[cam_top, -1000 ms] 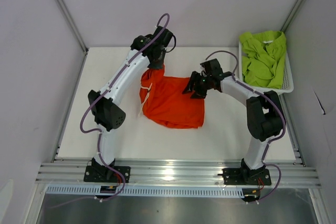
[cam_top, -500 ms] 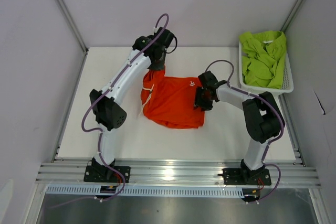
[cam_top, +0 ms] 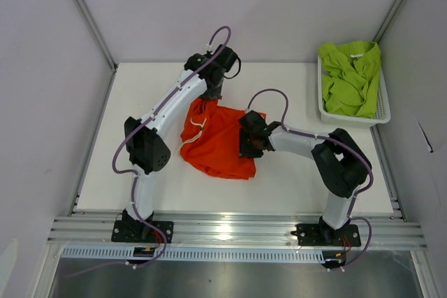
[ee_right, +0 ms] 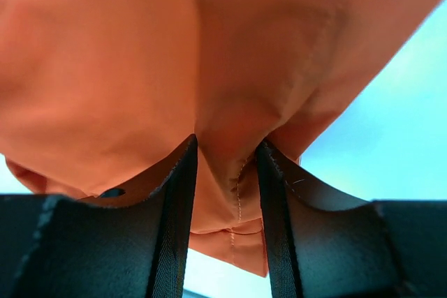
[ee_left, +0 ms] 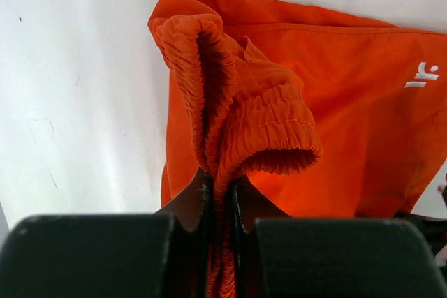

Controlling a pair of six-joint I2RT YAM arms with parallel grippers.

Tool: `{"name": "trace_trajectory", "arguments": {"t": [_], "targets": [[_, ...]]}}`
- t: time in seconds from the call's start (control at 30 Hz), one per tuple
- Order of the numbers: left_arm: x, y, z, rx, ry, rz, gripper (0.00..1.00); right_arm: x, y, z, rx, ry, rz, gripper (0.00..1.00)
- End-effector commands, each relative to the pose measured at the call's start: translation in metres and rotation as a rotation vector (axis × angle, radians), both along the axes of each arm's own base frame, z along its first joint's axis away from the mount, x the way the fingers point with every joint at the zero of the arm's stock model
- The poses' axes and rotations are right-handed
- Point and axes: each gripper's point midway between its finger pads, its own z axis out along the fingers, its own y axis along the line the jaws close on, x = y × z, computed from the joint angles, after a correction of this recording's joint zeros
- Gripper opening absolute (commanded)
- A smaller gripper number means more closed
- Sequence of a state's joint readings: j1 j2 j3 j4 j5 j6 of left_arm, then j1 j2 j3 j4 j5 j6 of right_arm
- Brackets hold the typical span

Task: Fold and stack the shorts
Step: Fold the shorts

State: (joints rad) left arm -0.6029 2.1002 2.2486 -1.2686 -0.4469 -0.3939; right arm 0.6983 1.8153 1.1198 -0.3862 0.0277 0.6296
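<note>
- Orange-red shorts (cam_top: 216,146): plain, with a small white logo (ee_left: 424,75) and a white drawstring (cam_top: 198,122).
- Lime green shorts (cam_top: 349,78): plain.
- Mesh basket (cam_top: 383,106): white.
- Table (cam_top: 293,186): white.
- Arms (cam_top: 174,99): white, with black joints and purple cables (cam_top: 269,91).

Centre: shorts (cam_top: 216,141); far right: second pair (cam_top: 349,78) in basket (cam_top: 353,121).

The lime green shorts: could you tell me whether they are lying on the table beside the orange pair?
No, the lime green shorts sit bunched in the white basket, apart from the orange shorts.
</note>
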Motion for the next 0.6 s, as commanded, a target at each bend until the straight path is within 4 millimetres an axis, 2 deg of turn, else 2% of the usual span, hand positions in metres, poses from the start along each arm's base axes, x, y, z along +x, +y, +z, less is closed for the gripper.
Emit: {"name": "trace_trajectory", "arguments": {"t": [0.0, 0.13, 0.3, 0.43, 0.53, 0.57], "targets": [[-0.009, -0.003, 0.016, -0.008, -0.056, 0.015, 0.0, -0.019, 0.001, -0.012, -0.015, 0.045, -0.024, 0.42], [-0.015, -0.005, 0.013, -0.004, -0.059, 0.032, 0.0, -0.014, 0.002, 0.0, 0.026, 0.014, -0.038, 0.49], [-0.017, -0.008, 0.01, 0.001, -0.069, 0.062, 0.0, -0.006, -0.001, 0.035, 0.107, -0.068, -0.068, 0.58], [-0.018, -0.012, 0.01, -0.013, -0.081, 0.073, 0.0, 0.0, -0.014, 0.047, 0.097, -0.092, -0.086, 0.59], [-0.021, -0.019, 0.009, -0.026, -0.082, 0.075, 0.0, 0.01, -0.026, 0.048, 0.088, -0.102, -0.098, 0.56], [-0.022, -0.021, 0.008, -0.029, -0.082, 0.082, 0.0, 0.012, -0.03, 0.047, 0.08, -0.108, -0.104, 0.51]]}}
